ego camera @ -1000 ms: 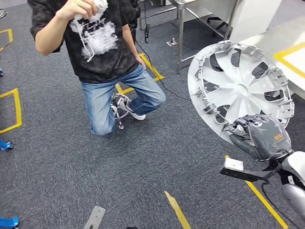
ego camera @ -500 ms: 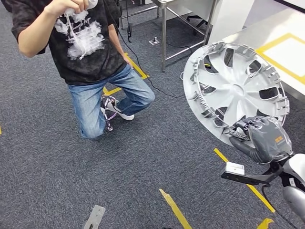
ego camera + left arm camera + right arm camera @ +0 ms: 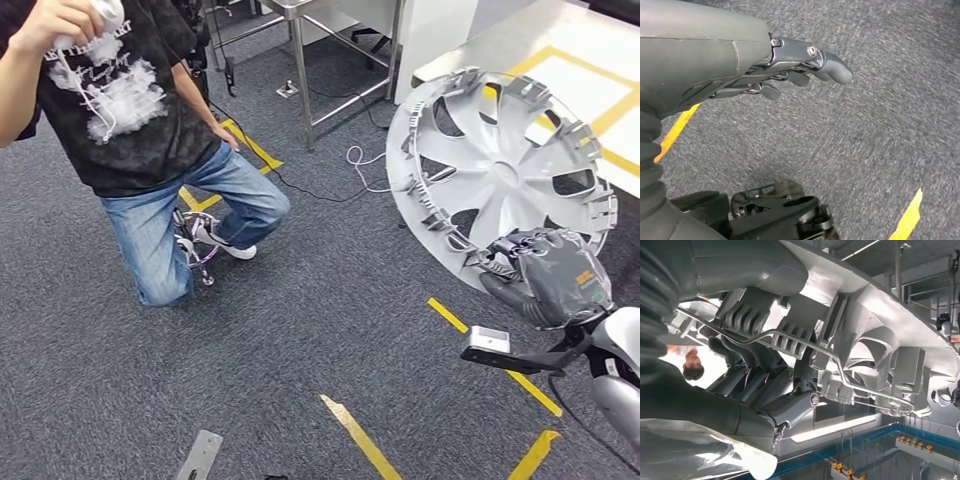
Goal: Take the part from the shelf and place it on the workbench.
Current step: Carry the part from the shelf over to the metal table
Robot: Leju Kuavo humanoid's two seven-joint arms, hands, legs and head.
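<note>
While the right hand (image 3: 555, 285) grips the lower rim of one silver wheel cover (image 3: 498, 170) at the right of the head view, the left hand (image 3: 791, 65) hangs over grey carpet (image 3: 302, 330), fingers straight and holding nothing. One small orange label on the right hand is too small to read. Beyond, one kneeling person (image 3: 143, 140) fills the upper left, one steel table (image 3: 309, 30) stands at top centre, and one white workbench (image 3: 573, 70) lies at the upper right behind the cover.
</note>
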